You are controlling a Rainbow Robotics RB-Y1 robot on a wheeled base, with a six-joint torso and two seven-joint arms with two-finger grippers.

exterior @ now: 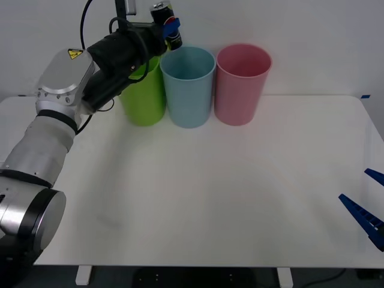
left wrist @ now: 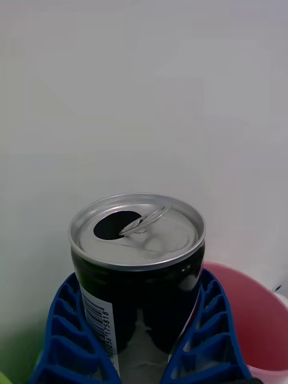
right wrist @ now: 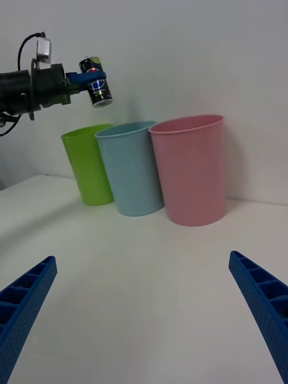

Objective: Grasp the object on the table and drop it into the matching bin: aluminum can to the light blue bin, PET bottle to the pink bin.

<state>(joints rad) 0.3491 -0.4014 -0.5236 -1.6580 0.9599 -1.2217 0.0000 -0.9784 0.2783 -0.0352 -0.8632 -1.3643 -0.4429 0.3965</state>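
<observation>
Counted three bins on one table (exterior: pixel 240 192): one lime green bin (exterior: pixel 144 96), one light blue bin (exterior: pixel 189 90), one pink bin (exterior: pixel 241 87). One aluminum can (exterior: pixel 166 21). Two tools: left tool (exterior: pixel 170 25), right tool (exterior: pixel 367 204).

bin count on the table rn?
3, in a row at the table's far edge: lime green bin on the robot's left, light blue bin in the middle, pink bin on the right. None appear hidden.
</observation>
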